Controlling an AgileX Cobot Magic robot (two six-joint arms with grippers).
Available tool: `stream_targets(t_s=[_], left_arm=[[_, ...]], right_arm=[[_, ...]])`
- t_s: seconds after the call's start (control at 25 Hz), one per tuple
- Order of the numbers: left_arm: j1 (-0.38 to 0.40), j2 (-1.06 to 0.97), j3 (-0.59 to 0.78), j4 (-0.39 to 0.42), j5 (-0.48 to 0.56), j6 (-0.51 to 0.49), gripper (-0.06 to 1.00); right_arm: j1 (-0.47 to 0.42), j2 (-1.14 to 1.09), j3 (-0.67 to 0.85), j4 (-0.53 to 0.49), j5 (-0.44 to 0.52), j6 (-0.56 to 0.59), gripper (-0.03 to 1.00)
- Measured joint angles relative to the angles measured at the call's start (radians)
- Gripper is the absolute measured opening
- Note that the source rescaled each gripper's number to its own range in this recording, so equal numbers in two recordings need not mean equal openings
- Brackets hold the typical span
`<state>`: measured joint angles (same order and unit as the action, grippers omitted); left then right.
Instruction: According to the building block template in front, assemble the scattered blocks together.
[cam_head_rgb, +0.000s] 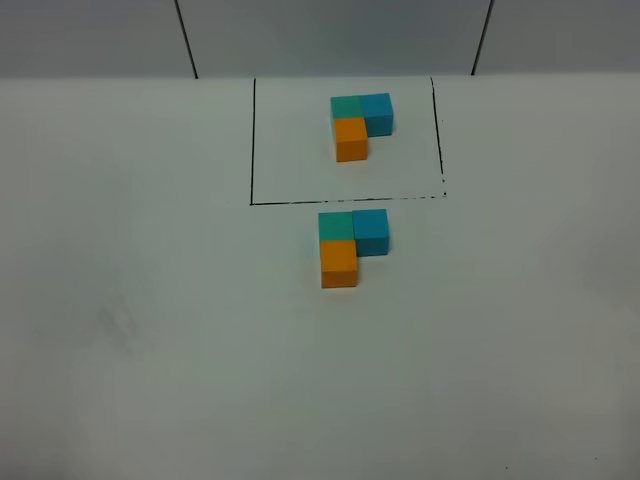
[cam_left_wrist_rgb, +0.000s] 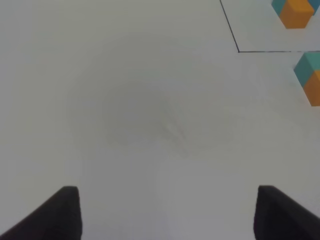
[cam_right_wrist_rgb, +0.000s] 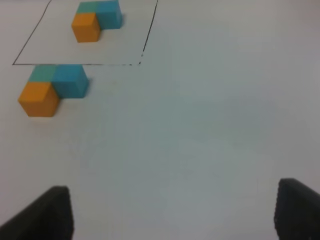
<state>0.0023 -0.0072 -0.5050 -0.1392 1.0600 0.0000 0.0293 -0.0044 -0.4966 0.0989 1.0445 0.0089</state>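
The building block template is an L-shaped trio of teal, blue and orange cubes inside a thin black drawn rectangle at the back of the table. Just in front of the frame, the teal block, the blue block and the orange block sit joined in the same L shape. The right wrist view shows both trios: the template and the unframed blocks. The left wrist view shows their edges. My left gripper and right gripper are open, empty and well back from the blocks.
The white table is bare around the blocks. A grey wall with two dark vertical lines stands behind the table's back edge. Neither arm shows in the exterior high view.
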Motion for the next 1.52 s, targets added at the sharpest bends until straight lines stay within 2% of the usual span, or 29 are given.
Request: stream_targets(t_s=[0.48,0.68,0.96,1.52], left_arm=[[0.000,0.000,0.000,0.000,0.000,0.000,0.53],[0.000,0.000,0.000,0.000,0.000,0.000,0.53],[0.000,0.000,0.000,0.000,0.000,0.000,0.53],[0.000,0.000,0.000,0.000,0.000,0.000,0.53]], right_arm=[[-0.004,0.000,0.000,0.002,0.000,-0.019,0.65],[-0.069,0.000,0.000,0.002,0.000,0.011,0.65],[-0.099,0.000,0.000,0.003,0.000,0.027,0.65],[-0.101,0.000,0.000,0.003,0.001,0.035,0.65]])
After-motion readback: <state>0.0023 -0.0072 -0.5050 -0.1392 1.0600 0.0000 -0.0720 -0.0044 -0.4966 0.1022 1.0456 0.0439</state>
